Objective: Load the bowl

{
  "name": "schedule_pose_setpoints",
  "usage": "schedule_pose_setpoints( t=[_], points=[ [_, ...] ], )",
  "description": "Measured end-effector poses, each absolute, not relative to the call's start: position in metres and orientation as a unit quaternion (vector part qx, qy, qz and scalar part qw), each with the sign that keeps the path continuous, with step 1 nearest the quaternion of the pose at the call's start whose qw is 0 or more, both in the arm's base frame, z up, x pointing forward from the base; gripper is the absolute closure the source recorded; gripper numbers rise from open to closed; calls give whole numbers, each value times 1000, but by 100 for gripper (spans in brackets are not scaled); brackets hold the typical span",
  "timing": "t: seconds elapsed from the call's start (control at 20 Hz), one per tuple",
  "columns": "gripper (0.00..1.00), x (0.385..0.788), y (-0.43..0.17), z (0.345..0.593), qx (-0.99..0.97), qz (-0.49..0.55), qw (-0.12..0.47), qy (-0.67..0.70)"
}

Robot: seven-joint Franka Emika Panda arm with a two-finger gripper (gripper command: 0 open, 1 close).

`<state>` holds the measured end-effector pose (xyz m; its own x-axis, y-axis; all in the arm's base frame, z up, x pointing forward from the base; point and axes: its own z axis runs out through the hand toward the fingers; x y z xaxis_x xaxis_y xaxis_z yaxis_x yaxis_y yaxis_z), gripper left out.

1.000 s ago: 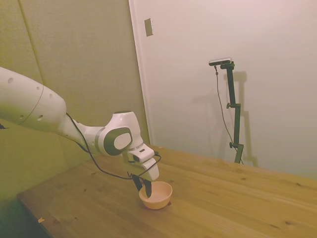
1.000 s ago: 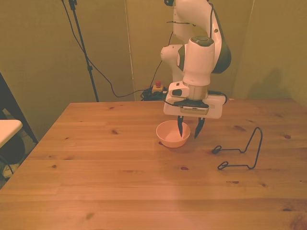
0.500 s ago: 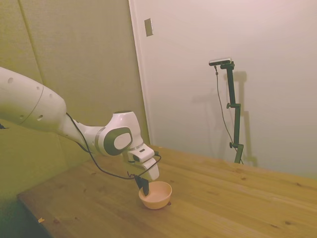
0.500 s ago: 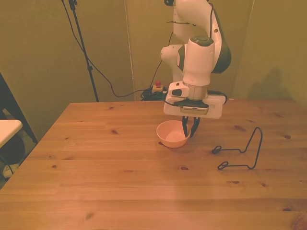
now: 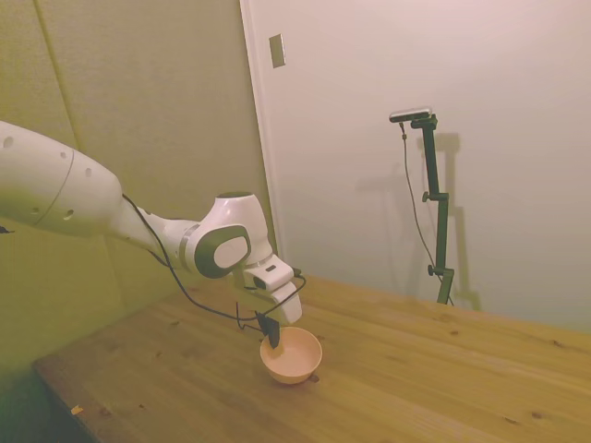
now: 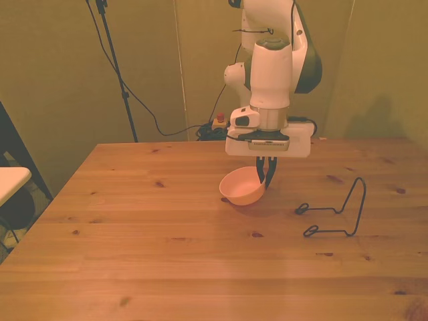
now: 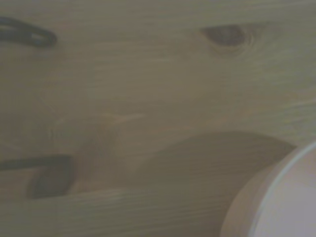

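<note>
Wooden table [image 5: 443,369], side view: I see the gripper [image 5: 272,340] pinching the far rim of the bowl [image 5: 292,356], bowl tilted, off the wood. Front view: fingers pressed together on the rim; wire rack [image 6: 334,210] well apart. Wrist view: blurry bowl edge [image 7: 276,202] over wood.

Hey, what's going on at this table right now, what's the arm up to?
The white arm's tool is shut on the rim of the small peach bowl, on the side toward the front view's right. The bowl hangs tilted and looks lifted just clear of the wooden table, with its shadow underneath. A thin black wire rack stands on the table off to the front view's right, apart from the bowl, and nothing is in it yet.
</note>
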<state>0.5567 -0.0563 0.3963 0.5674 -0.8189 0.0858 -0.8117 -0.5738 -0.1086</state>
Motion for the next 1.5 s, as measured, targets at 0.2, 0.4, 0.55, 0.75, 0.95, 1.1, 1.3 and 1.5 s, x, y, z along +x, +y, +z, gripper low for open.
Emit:
schedule_pose_setpoints(
  t=[0.2, 0.4, 0.55, 0.75, 0.95, 1.1, 1.3, 1.5],
  points=[
    [100, 560, -64, 442, -885, -81, 63, 454],
    [100, 571, -55, 483, -890, -96, 98, 435],
    [100, 586, -31, 504, -896, -101, 125, 414],
    [100, 601, -4, 522, -906, -83, 175, 376],
    [100, 608, -1, 519, -906, -75, 218, 354],
    [100, 608, 1, 505, -899, -68, 274, 333],
    [100, 609, -5, 488, -885, -66, 339, 312],
    [100, 612, -9, 478, -883, -58, 350, 307]
  ],
)
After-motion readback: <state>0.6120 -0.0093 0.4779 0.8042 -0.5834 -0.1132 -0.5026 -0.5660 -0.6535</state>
